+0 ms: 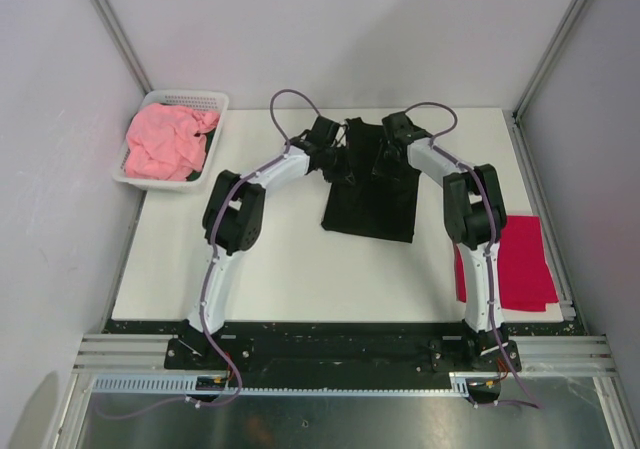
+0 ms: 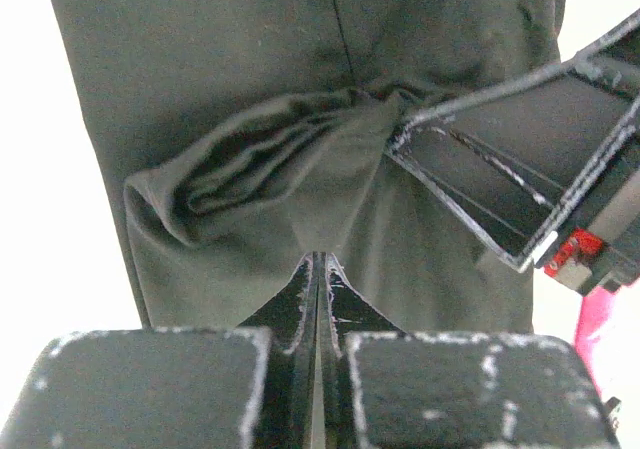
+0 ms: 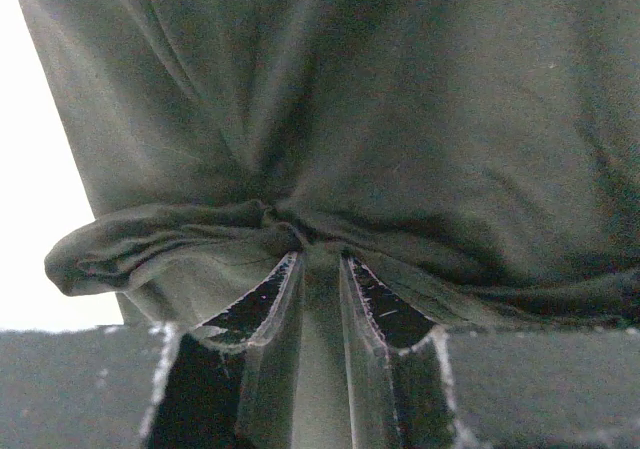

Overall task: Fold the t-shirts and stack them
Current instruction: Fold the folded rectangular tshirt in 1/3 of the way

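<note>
Top: left hand (image 1: 325, 141) and right hand (image 1: 392, 139) meet at the black tee (image 1: 370, 204), likely to fold it on the desk (image 1: 280, 259).
Left wrist: hand pressed together, tee just ahead, pinch unclear.
Right wrist: hand slightly open at bunched tee.
</note>
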Action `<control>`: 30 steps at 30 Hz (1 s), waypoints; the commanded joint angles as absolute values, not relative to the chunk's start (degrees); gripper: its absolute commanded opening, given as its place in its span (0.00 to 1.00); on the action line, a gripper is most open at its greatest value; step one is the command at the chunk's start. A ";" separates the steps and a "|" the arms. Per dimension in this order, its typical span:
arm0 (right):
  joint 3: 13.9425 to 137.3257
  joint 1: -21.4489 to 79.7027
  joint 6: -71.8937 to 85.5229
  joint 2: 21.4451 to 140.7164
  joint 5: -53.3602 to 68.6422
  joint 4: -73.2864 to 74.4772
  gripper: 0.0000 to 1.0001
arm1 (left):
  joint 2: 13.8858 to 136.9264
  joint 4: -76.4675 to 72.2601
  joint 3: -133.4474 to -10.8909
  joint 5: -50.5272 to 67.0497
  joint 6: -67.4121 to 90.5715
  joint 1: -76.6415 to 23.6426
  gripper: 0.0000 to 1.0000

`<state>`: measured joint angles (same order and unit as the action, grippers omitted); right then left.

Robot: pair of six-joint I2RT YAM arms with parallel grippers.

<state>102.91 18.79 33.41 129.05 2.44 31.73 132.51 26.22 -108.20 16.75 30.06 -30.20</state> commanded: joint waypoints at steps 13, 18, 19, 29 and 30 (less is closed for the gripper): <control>100.29 16.79 31.17 120.84 2.39 31.06 0.37 | 141.07 25.57 -120.56 6.91 30.53 -26.19 0.00; 96.04 15.04 30.69 117.34 1.75 29.93 0.32 | 141.89 25.57 -121.30 6.30 30.37 -26.02 0.00; 95.22 14.68 30.46 116.72 1.58 29.56 0.31 | 141.87 25.57 -121.21 6.23 30.39 -26.02 0.00; 92.78 11.13 29.35 118.40 1.85 28.18 0.21 | 141.80 25.55 -121.03 6.15 30.15 -25.85 0.00; 92.88 10.80 29.31 119.06 1.85 28.07 0.21 | 141.79 25.56 -121.03 6.20 30.15 -25.80 0.00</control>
<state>92.68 11.70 30.79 118.50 2.44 30.13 141.58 26.26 -118.58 7.68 30.48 -26.33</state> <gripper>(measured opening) 0.216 0.003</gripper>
